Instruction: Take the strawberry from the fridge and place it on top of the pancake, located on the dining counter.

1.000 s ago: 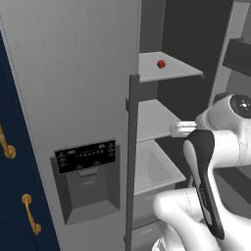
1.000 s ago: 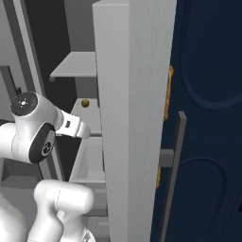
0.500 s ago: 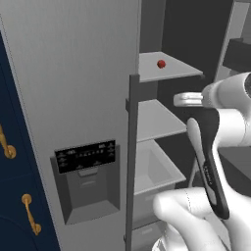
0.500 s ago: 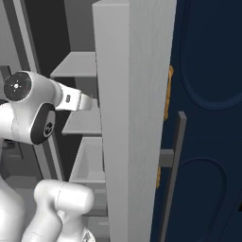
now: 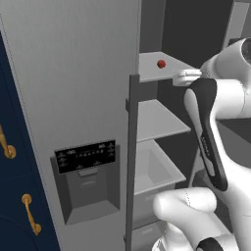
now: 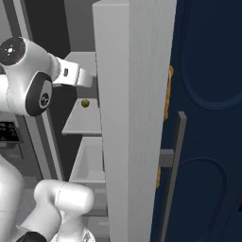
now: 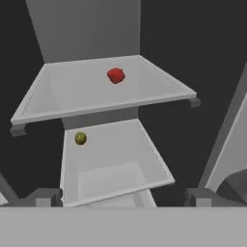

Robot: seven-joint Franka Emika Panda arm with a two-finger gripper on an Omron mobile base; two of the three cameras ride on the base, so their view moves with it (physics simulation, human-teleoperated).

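Observation:
The fridge (image 5: 73,73) stands with a door swung open, showing grey shelves. The strawberry (image 7: 116,75), small and red, lies toward the back of the upper shelf (image 7: 72,99); it is the same strawberry (image 5: 160,63) in the left base view. My gripper (image 7: 123,197) hangs in front of the shelves, a little above the upper one and well short of the fruit. Its fingertips (image 7: 46,197) stand wide apart, open, with nothing between them. The pancake and the dining counter are out of view.
A small olive-green ball (image 7: 80,138) rests on the shelf below, and is the same ball (image 6: 85,103) in the right base view. A drawer bin (image 5: 152,169) sits lower. The open door (image 6: 132,118) stands to my right. Navy cabinets with gold handles (image 5: 30,220) flank the fridge.
My hand has risen from the level of the middle shelf to the level of the upper shelf. The jaws stay open, and the strawberry has not moved.

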